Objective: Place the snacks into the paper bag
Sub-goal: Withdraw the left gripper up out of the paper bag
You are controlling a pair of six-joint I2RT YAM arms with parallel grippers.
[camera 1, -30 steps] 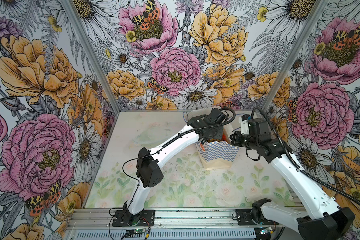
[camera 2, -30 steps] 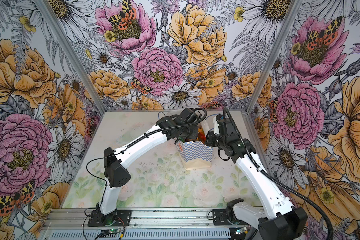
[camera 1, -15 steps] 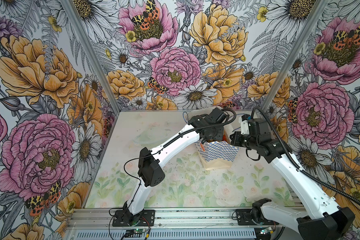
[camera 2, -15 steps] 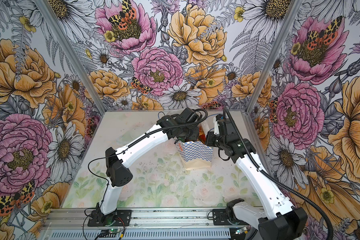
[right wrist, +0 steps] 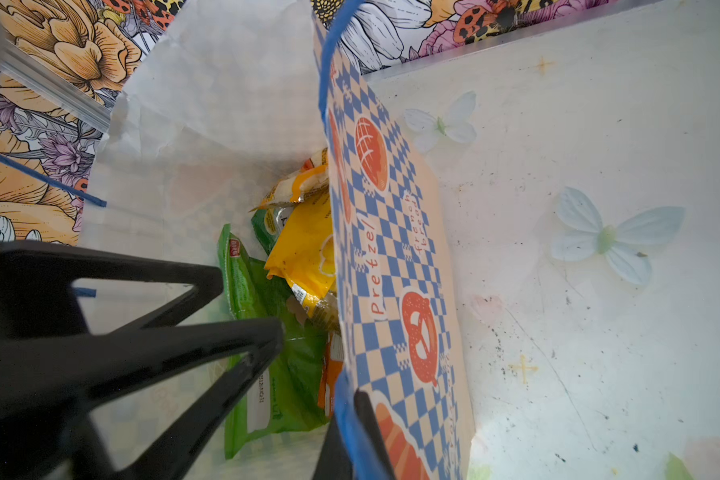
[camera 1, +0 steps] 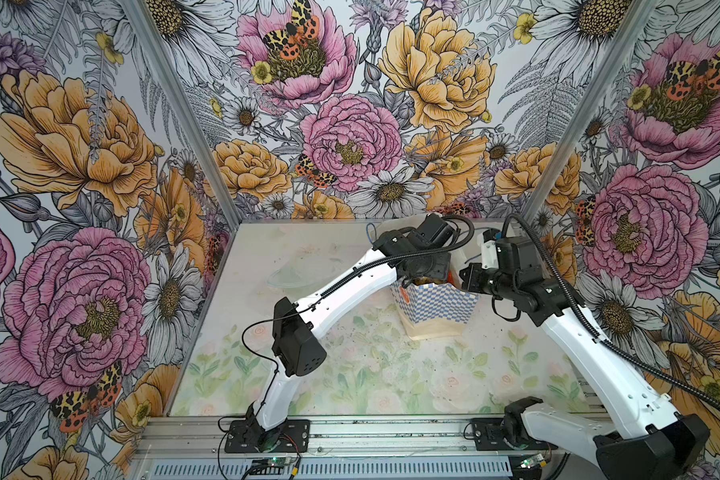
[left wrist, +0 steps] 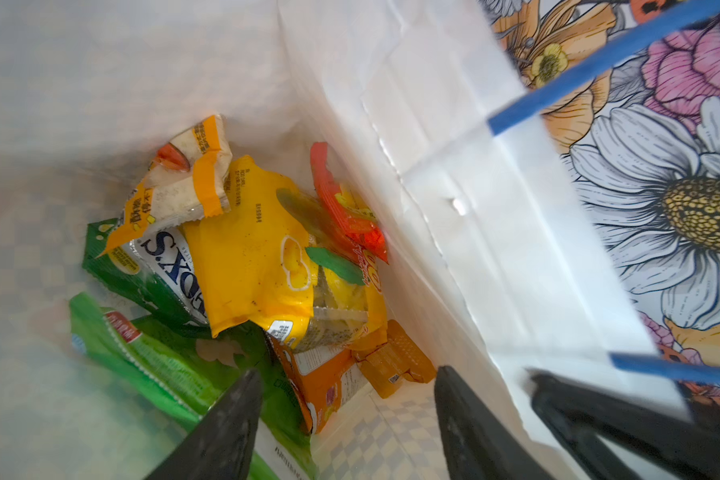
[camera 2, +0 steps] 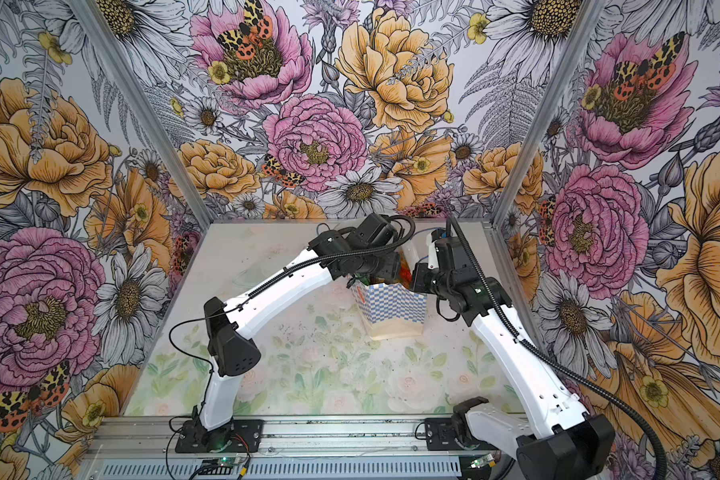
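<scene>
I see the snacks (left wrist: pixel 250 257) heaped at the bottom of the paper bag (camera 1: pixel 433 307), my left gripper (left wrist: pixel 346 374) inside above them with jaws apart and empty, my right gripper (right wrist: pixel 348 419) pinching the bag's rim, no packet on the table (camera 1: pixel 350 374), so I judge the task nearly finished.

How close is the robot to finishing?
Nearly finished. Done: the snacks lie piled inside the paper bag. In hand: the right gripper pinches the bag's rim; the left gripper hangs open and empty above the pile. Left: no packet shows on the table, so probably nothing.
</scene>
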